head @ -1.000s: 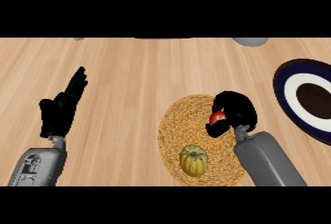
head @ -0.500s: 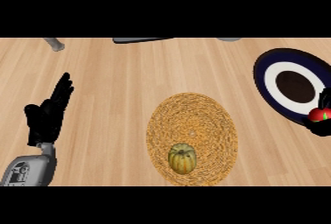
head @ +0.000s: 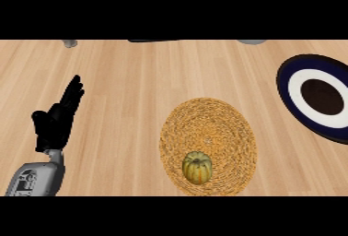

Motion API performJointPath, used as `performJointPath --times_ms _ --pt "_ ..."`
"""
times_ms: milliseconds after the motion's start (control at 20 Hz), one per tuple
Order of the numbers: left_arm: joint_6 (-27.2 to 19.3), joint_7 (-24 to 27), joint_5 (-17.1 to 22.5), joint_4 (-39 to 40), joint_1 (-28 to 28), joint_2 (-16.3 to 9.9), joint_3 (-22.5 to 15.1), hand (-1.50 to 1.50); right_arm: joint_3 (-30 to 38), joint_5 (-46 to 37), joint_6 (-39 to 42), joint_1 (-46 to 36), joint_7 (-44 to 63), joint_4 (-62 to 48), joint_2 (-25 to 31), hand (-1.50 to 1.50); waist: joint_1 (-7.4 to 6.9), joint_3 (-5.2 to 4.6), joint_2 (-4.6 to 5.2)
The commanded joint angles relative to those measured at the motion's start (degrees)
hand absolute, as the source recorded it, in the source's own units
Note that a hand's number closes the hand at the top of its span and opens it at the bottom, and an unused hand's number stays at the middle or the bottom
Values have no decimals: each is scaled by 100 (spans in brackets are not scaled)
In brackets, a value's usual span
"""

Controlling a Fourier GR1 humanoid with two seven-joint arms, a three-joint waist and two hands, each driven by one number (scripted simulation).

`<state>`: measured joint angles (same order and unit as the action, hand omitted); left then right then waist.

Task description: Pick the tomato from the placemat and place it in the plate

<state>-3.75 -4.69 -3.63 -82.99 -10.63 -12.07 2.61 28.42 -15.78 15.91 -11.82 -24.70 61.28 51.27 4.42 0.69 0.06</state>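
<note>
One hand (head: 58, 120) shows at the left, the robot's left hand, resting with its fingers straight and spread, pointing up over the wooden surface (head: 136, 78). Near the middle lies a round woven placemat (head: 208, 138), and a small green and yellow pumpkin (head: 197, 167) sits on its lower part. At the right edge is a dark blue and white plate (head: 299, 99). No tomato or right hand can be seen.

right hand: gone from view, was at the plate's (head: 292, 99) lower right edge half a second ago | tomato: no longer visible, was in that hand | placemat (head: 208, 144): sits further right and lower in view | plate: more of it cut by the right edge
</note>
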Motion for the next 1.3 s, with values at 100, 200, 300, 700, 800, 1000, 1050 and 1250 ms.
performJointPath --times_ms 100,200,300,700,800,1000,1050,1250 --pt "170 -201 -50 -172 -181 42 -261 0 603 614 1233 -134 -1541 -1727 909 150 -506 -31 44" --pt "341 -170 125 18 -540 -117 -50 0 331 341 1246 -285 -1902 -2268 888 150 -589 -37 73" --pt "236 76 -57 76 -327 126 -311 0 235 197 1269 -567 -2083 -2773 1081 150 -677 -34 90" --pt "135 -300 -213 18 -531 232 -427 0 -748 -454 606 -1740 -2050 -3274 211 150 -698 -47 57" --pt "275 -52 -128 173 -567 121 -306 0 -1029 -832 418 -1979 -2069 -3391 396 150 -702 -48 74" --pt "217 -248 -107 98 -635 187 -275 0 -1555 -1444 -512 -2097 -1811 -3385 -233 150 -630 -57 47" --pt "365 25 -19 139 -420 83 -187 0 -1602 -1541 -463 -2328 -1754 -3605 -186 150 -652 -58 52" --pt "158 -144 -252 189 -572 244 -345 0 -1526 -1475 132 -2625 -1514 -4458 -333 -150 -652 -52 70"
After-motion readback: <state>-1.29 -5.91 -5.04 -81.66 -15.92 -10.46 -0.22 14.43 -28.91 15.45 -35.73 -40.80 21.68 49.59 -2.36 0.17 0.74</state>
